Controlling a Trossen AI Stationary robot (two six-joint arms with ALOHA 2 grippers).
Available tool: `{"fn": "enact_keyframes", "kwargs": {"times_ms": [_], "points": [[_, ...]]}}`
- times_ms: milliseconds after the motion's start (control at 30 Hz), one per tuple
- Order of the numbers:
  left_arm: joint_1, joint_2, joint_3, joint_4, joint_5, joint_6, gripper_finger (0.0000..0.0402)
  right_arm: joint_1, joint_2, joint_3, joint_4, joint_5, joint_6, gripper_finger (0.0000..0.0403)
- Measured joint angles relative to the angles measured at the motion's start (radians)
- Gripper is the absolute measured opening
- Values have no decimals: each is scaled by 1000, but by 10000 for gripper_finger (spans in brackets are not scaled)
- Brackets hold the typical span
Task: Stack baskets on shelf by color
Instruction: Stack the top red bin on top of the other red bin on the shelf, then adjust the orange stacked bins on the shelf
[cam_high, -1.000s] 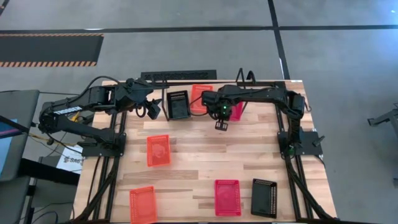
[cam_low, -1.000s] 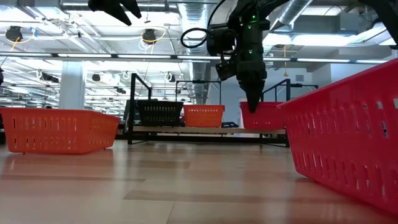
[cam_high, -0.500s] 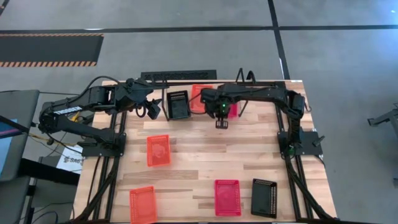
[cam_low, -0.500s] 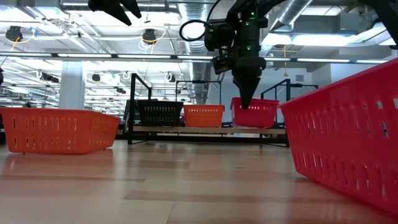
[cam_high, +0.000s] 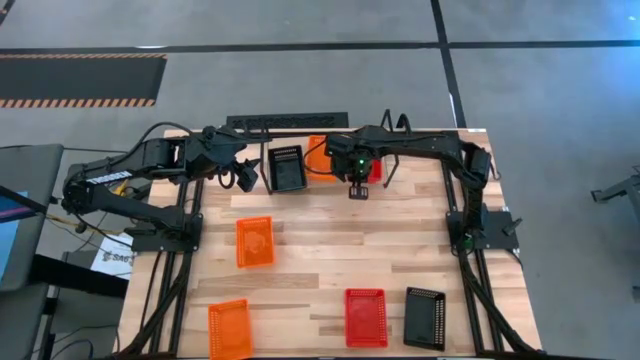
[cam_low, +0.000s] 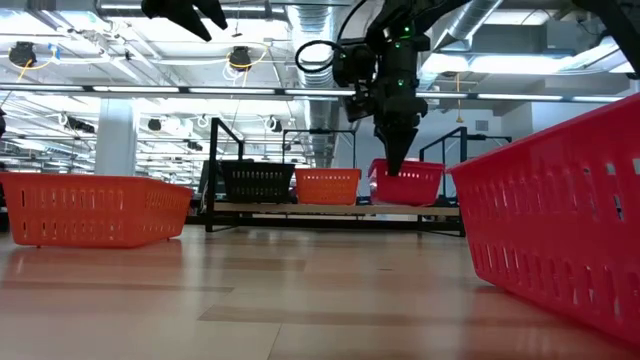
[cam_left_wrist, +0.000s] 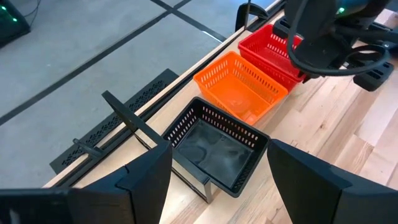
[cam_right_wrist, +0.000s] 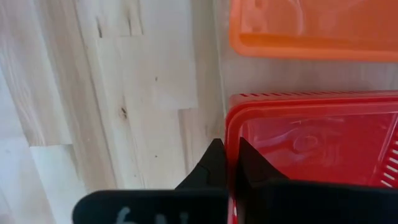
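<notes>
Three baskets sit on the shelf at the desk's far edge: black, orange, red basket. Right tool is clamped on the red basket's rim, lifting it slightly; left tool hangs open near the black one.

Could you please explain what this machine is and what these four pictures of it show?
Two dark robot arms work at a wooden table. One picture looks straight down, one level across the tabletop, and one comes from each wrist. At the far edge a low wire shelf holds a black basket and an orange basket. The right gripper is shut on the rim of a red basket, lifted and tilted beside the orange one. The left gripper waits open near the black basket. More baskets lie on the table.
</notes>
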Motion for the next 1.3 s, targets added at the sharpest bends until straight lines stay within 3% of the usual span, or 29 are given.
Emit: {"fn": "enact_keyframes", "kwargs": {"times_ms": [333, 667, 867, 1100, 1300], "points": [[0, 0, 0, 0, 0, 0, 251, 1, 0, 0, -40, -3, -1, 8], [0, 0, 0, 0, 0, 0, 251, 22, 0, 0, -41, 34, 5, 130], [0, 0, 0, 0, 0, 0, 251, 58, -4, 0, -44, 108, 22, 174], [0, 0, 0, 0, 0, -14, 251, 91, -8, 81, -116, 140, 76, 181], [0, 0, 0, -1, 1, -14, 251, 96, -7, 227, -121, 161, 101, 166]]}}
